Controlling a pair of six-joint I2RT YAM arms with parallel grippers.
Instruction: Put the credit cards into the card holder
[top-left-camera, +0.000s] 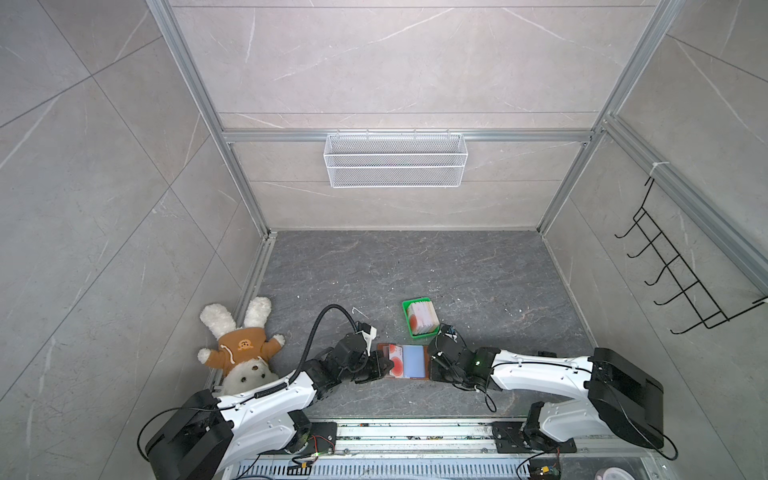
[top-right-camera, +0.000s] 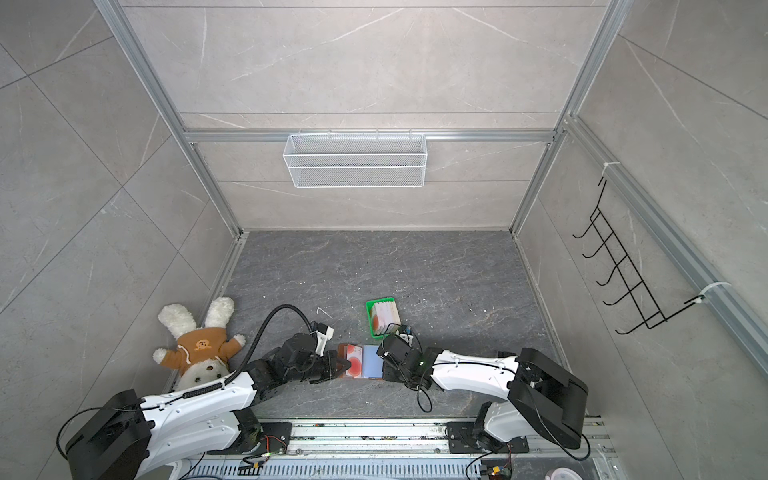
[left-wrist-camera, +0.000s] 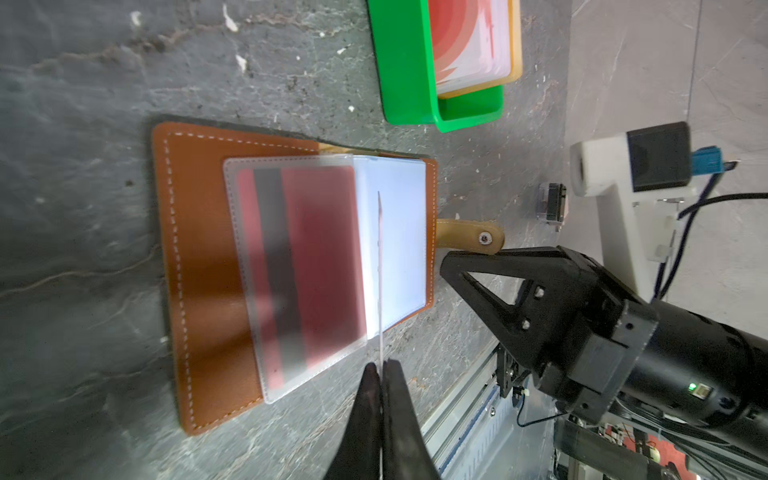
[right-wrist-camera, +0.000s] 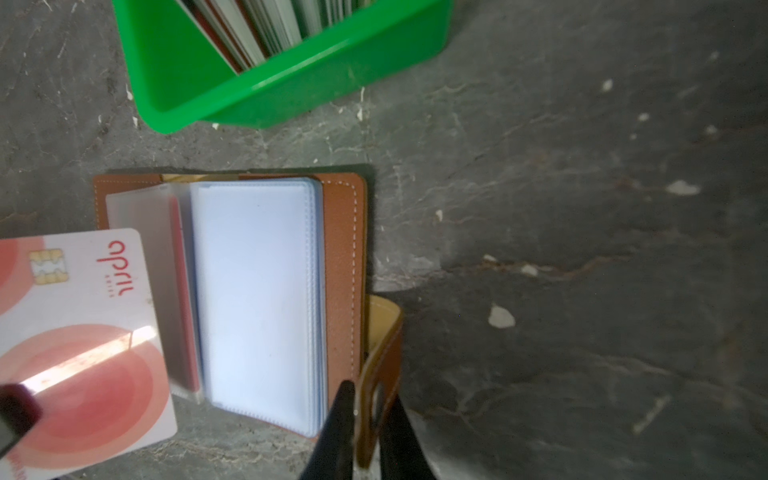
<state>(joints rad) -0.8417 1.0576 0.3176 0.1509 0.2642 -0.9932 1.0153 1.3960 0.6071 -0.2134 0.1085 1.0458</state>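
The tan card holder (top-left-camera: 420, 362) (left-wrist-camera: 199, 249) lies open on the dark floor, with a red striped card (left-wrist-camera: 324, 249) inside a clear sleeve. My left gripper (left-wrist-camera: 381, 368) (top-left-camera: 388, 365) is shut on one of the credit cards (left-wrist-camera: 380, 270), seen edge-on above the light-blue sleeves (right-wrist-camera: 257, 291). That card's pale face with red circles (right-wrist-camera: 83, 332) shows in the right wrist view. My right gripper (right-wrist-camera: 370, 390) (top-left-camera: 432, 365) is shut on the holder's snap tab (right-wrist-camera: 380, 353). More credit cards (top-left-camera: 423, 318) stand in the green tray (right-wrist-camera: 291, 95).
The green tray (top-left-camera: 407, 320) sits just behind the holder. A plush rabbit (top-left-camera: 239, 349) lies against the left wall. A white wire basket (top-left-camera: 395, 160) hangs on the back wall and a black hook rack (top-left-camera: 685, 270) on the right wall.
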